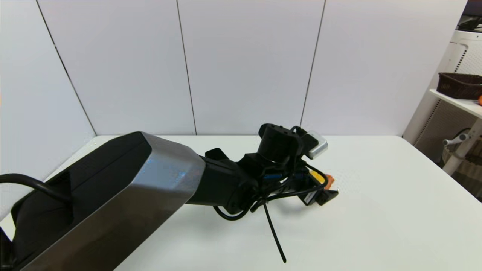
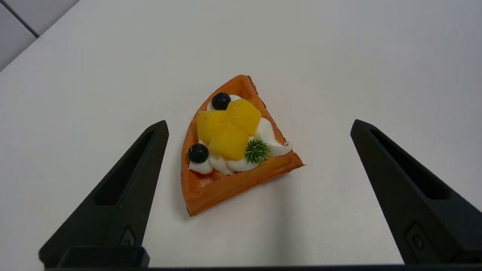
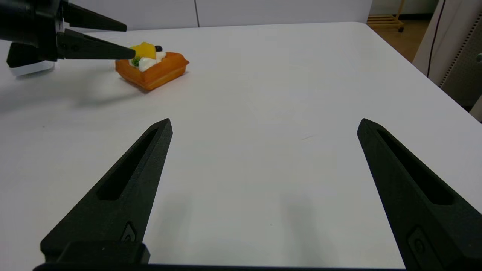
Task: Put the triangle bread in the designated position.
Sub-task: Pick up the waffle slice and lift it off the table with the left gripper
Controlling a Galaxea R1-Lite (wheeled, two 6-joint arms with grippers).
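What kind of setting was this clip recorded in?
Likely a lab or test room, not a kitchen: a plain white table before bare white wall panels, a white shelf unit holding a dark woven basket, and a toy-like orange-brown waffle wedge with fruit and cream.

White table [image 2: 376,56]; triangle bread [image 2: 226,150] lying flat on it.
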